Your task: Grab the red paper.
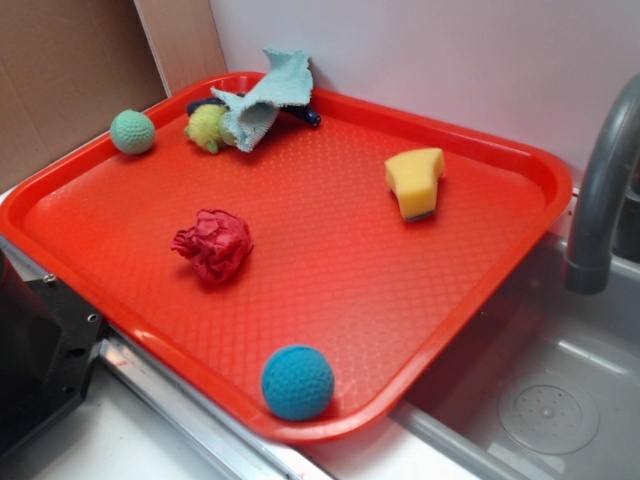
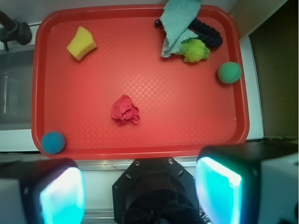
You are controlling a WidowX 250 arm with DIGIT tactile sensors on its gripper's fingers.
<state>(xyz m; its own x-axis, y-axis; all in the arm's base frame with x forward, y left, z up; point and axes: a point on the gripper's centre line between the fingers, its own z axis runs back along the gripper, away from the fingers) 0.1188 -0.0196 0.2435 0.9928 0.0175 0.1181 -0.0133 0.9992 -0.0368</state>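
Note:
The red paper (image 1: pixel 213 243) (image 2: pixel 124 110) is a crumpled crimson wad lying on the orange-red tray (image 1: pixel 330 250) (image 2: pixel 84 126), left of its middle in the exterior view. In the wrist view my gripper (image 2: pixel 140 193) hangs high above the tray's near edge, well short of the paper. Its two fingers (image 2: pixel 217 189) with glowing teal pads stand wide apart, open, with nothing between them. The exterior view does not show the gripper itself.
On the tray also lie a blue yarn ball (image 1: pixel 297 382) (image 2: pixel 53 142), a green ball (image 1: pixel 133 131) (image 2: pixel 229 72), a yellow sponge (image 1: pixel 415 181) (image 2: pixel 81 43), and a teal cloth (image 1: pixel 262 95) (image 2: pixel 179 24) over a yellow-green toy (image 2: pixel 195 50) and dark rope. A sink with grey faucet (image 1: pixel 600 190) lies beside it.

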